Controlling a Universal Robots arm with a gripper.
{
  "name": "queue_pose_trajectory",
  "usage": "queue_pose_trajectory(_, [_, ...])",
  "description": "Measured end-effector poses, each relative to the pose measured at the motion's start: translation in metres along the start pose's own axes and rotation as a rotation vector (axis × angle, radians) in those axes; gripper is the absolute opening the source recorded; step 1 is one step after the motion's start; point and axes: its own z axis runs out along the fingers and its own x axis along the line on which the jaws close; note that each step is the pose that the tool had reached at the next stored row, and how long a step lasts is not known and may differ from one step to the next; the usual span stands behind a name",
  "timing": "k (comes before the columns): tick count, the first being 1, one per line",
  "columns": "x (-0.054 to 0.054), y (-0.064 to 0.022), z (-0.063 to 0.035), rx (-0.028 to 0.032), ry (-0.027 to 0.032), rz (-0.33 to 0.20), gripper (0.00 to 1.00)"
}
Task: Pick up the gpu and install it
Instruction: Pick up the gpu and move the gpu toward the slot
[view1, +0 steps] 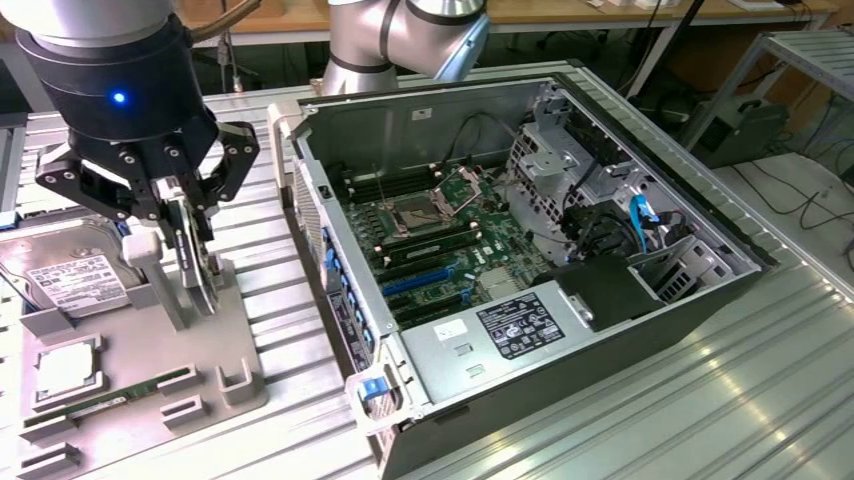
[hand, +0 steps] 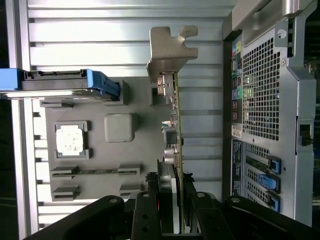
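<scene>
Gripping gpu (hand: 175, 115): claw (hand: 172, 182) clamped on card's edge, card upright, metal bracket (hand: 170, 50) at end away from claw. Card stands over grey holder (view1: 134, 370) on table (view1: 667, 400), near hard drive (view1: 74, 280); whether clear of holder, cannot tell. Step judged: pick-up, grasp made, install not begun. Farther off: open case (view1: 534, 250), blue slots (view1: 420, 285) on board. Install likely calls for card edge lined over slot, bracket toward case rear, straight push.
</scene>
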Motion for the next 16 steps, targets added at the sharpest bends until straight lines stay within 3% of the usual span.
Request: queue_pose_trajectory(16, [0.000,0.0002,-0.0138,0.0000,0.0000,0.000,0.29])
